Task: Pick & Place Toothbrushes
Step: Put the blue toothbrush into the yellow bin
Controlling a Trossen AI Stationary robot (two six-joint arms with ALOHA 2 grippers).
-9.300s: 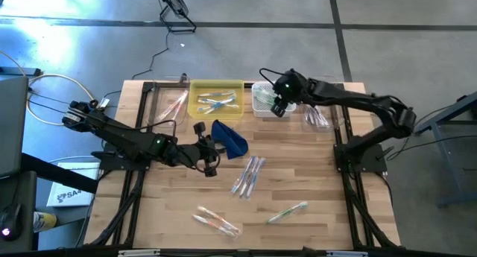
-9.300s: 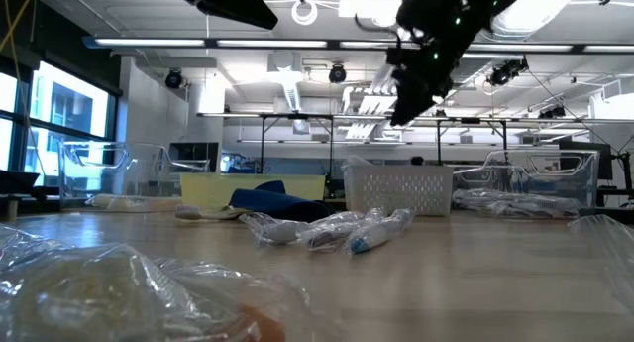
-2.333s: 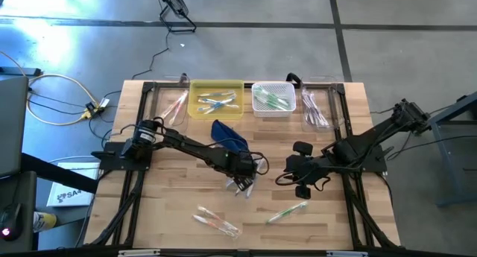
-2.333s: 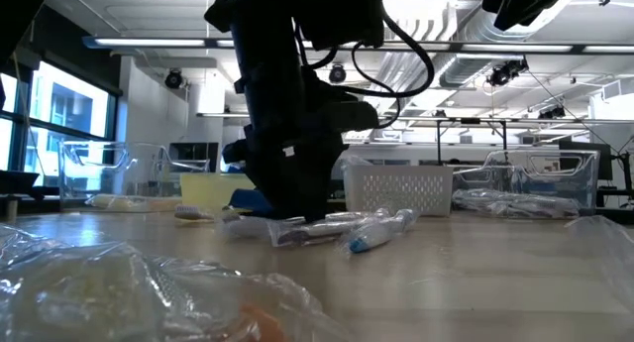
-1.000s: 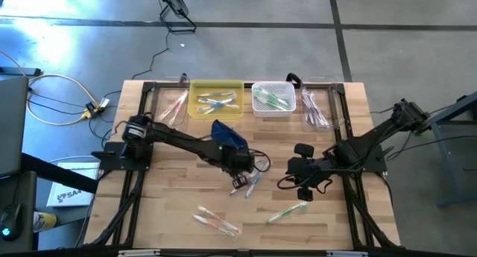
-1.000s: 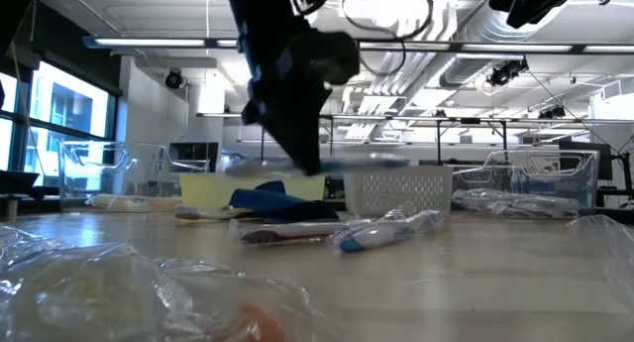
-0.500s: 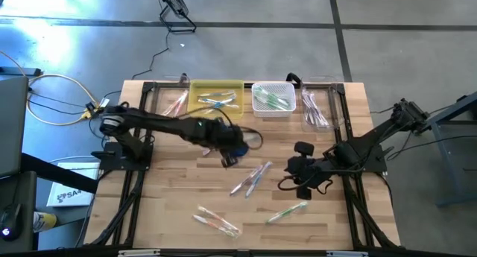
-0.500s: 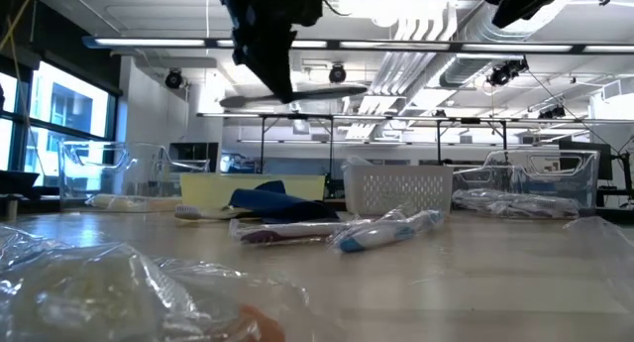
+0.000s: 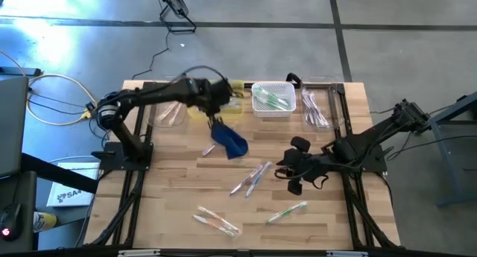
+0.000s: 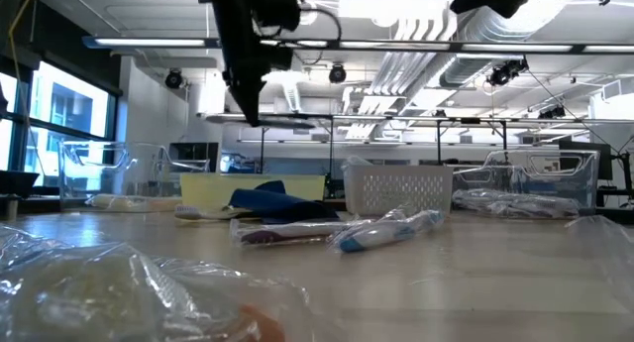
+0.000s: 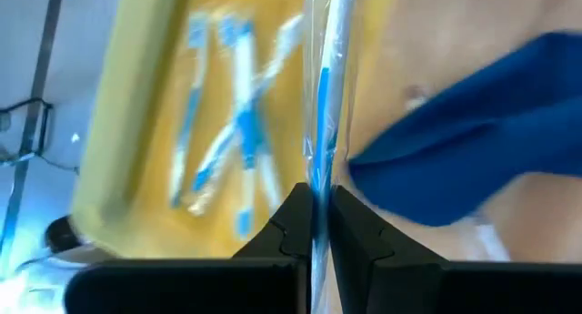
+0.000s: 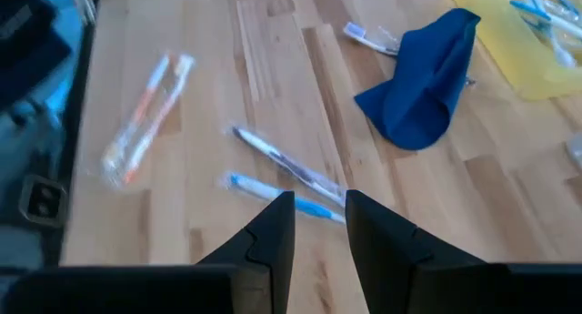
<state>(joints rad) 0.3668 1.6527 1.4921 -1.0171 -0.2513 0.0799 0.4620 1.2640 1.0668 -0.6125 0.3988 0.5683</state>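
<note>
The left gripper (image 11: 316,225) is hanging over the yellow tray (image 9: 195,108) at the table's (image 9: 186,205) far edge, its fingers pinching a wrapped blue toothbrush (image 11: 320,105) above 3 or so blue brushes (image 11: 227,141) lying inside. The right gripper (image 12: 318,225) is hovering with fingers slightly apart, gripping nothing, over 2 loose toothbrushes (image 9: 252,178) at mid-table. A dark blue pouch (image 9: 229,140) is lying between tray and brushes. More wrapped brushes (image 9: 218,222) are resting near the front edge.
</note>
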